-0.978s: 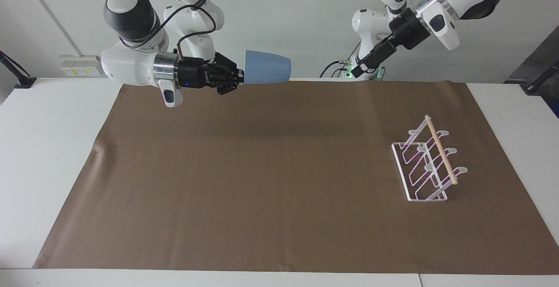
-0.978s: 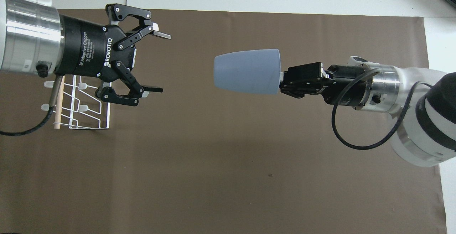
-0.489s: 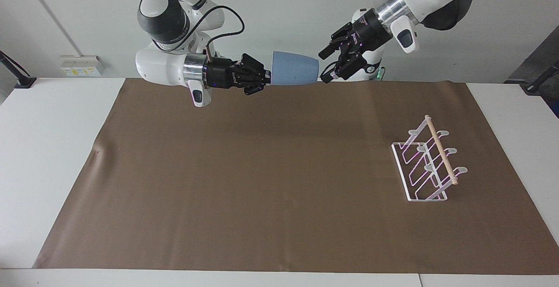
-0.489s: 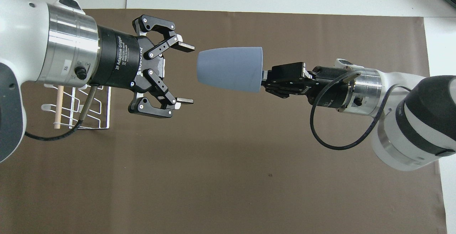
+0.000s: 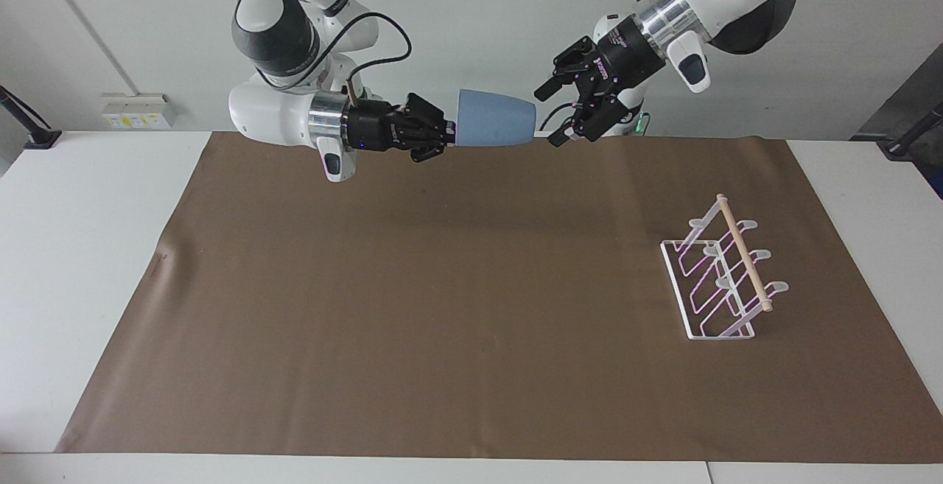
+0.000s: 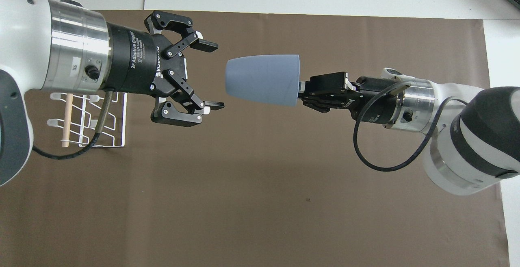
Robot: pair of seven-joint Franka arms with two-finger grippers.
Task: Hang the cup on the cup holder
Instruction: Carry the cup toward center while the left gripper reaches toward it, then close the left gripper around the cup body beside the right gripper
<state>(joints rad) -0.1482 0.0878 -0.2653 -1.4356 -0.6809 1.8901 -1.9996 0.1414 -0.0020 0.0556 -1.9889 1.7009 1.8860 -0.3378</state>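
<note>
A mat (image 5: 471, 300) covers most of the table (image 5: 81, 248). The cup holder (image 5: 718, 278) stands on the mat toward the left arm's end of the table. Up in the air over the middle part of the mat, the cup (image 5: 495, 118) lies on its side, gripped at its rim by the right gripper (image 5: 448, 133), its base pointing toward the left gripper (image 5: 554, 114). The left gripper hangs just beside that base, apart from it, its fingers spread to either side.

The left gripper (image 6: 209, 76) body reads "2F Adaptive Gripper" and "ROBOTIQ".
</note>
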